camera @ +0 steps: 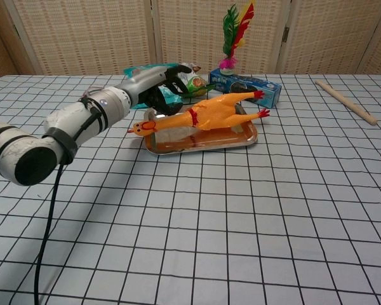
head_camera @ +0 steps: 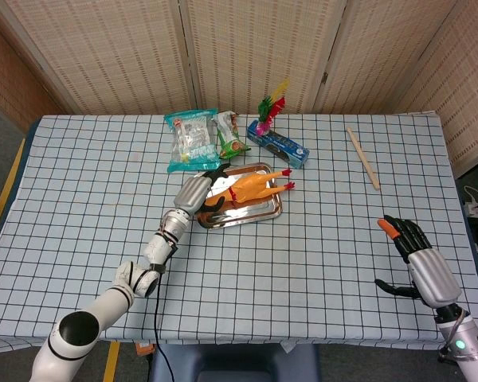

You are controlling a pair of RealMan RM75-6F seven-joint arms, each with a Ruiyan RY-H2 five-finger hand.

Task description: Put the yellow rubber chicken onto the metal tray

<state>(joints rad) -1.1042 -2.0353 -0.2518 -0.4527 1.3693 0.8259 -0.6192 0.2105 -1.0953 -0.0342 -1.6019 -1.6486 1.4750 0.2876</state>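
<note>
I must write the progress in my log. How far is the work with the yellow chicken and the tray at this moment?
Mostly done: the yellow rubber chicken lies on the metal tray, head past the left rim. In hand: the left hand is at its neck; whether the fingers grip cannot be told. Left: withdraw that hand. The right hand is idle, open.
</note>
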